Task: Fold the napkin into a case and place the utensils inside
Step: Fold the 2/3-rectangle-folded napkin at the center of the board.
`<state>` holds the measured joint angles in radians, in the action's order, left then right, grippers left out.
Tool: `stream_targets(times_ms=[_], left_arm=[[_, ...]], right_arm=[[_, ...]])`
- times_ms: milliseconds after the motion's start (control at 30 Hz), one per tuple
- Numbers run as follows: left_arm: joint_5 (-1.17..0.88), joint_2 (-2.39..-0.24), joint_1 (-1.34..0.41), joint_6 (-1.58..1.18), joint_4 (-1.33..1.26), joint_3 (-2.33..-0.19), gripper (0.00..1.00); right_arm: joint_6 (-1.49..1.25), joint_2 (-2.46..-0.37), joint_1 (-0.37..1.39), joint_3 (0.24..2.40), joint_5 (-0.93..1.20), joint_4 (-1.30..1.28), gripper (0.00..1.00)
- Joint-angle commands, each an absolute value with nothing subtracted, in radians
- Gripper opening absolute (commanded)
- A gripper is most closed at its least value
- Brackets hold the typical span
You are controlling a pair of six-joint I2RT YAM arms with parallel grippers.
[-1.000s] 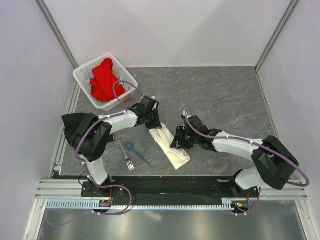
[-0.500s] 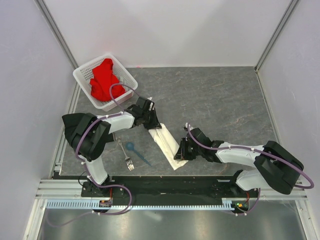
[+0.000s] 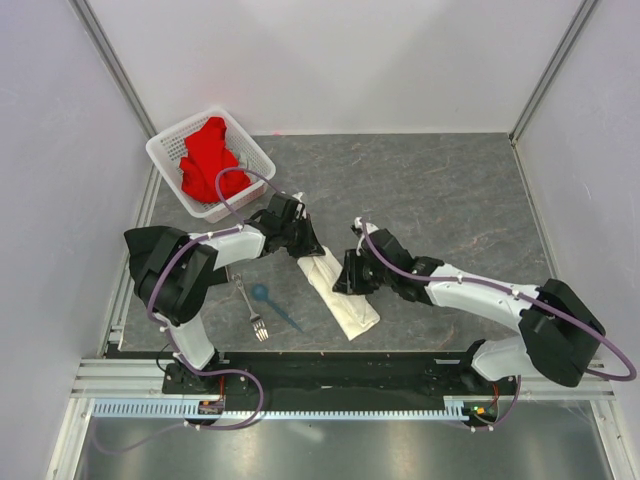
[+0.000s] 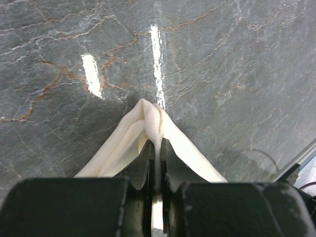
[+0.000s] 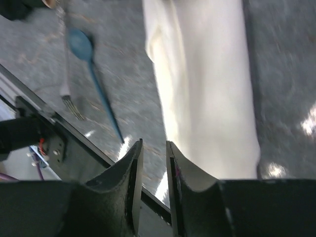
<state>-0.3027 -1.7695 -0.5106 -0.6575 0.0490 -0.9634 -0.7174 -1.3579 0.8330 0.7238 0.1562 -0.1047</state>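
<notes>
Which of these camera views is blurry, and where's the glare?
Right wrist view: motion-blurred, blue spoon and fork smeared; left wrist view: sharp, with glare streaks on the table beyond the napkin; top view: sharp, evenly lit.

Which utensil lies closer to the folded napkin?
The blue spoon: the silver fork lies on its far side, farther from the napkin.

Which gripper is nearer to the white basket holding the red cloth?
Left. The left gripper, shut on the napkin's far end, sits just near-right of the basket. The right gripper is farther away, at the napkin's right edge.
</notes>
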Motion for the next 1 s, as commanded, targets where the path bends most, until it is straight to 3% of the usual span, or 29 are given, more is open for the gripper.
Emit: stream_targets(times_ms=[0,200,333,533,767,967], left_arm=[[-0.342,-1.73,-0.503,-0.626,0.025,-0.963,0.02],[-0.351,-1.726,-0.497,-0.612,0.029,-0.963,0.02],[-0.367,-1.729,-0.495,-0.595,0.022,-0.963,0.02],[-0.387,-1.735,-0.489,-0.569,0.014,-0.962,0.02],[-0.405,-1.723,-0.488,-0.568,0.011,-0.953,0.02],[-0.414,-1.72,-0.486,-0.568,0.009,-0.95,0.02]], right_arm=[[-0.679,-1.411,0.828,0.76,0.162,-0.104,0.32],[-0.785,-1.385,0.842,0.521,0.224,0.064,0.3],[-0.782,-1.364,0.842,0.483,0.225,0.057,0.29],[-0.713,-1.318,0.842,0.656,0.186,-0.083,0.31],[-0.578,-1.454,0.815,0.954,0.127,-0.204,0.39],[-0.543,-1.572,0.785,1.057,0.124,-0.195,0.45]])
